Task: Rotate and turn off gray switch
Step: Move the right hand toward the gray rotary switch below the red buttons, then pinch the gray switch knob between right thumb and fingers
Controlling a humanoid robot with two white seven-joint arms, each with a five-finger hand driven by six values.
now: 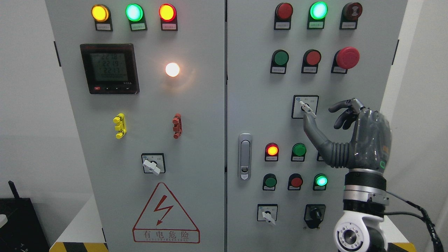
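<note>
The right hand (pixel 353 136) is raised against the cabinet's right door, its thumb stretched up and to its left so the tip lies at, or just under, the lower end of the gray switch (pixel 305 107); the other fingers (pixel 344 111) hover curled to the right of the switch lever, apart from it. As I judge it, the hand is loosely curled and grasps nothing yet, though whether the thumb truly touches the lever cannot be told from here. The risk is a weak pinch: with only the thumb near the lever, a turn begun now could let the fingertip slide off the small handle, leaving the switch half-turned or not moved at all. If the fingers close too far right they may miss the lever and press the bare panel. Just below the thumb sit a lit red lamp (pixel 272 150) and a green button (pixel 299 149), and a further button is partly hidden behind the palm; a dropping wrist could knock these. Above the hand, the red mushroom button (pixel 346 58) stands clear. Nothing lies between the fingers and the lever. The left hand is not in sight.
</note>
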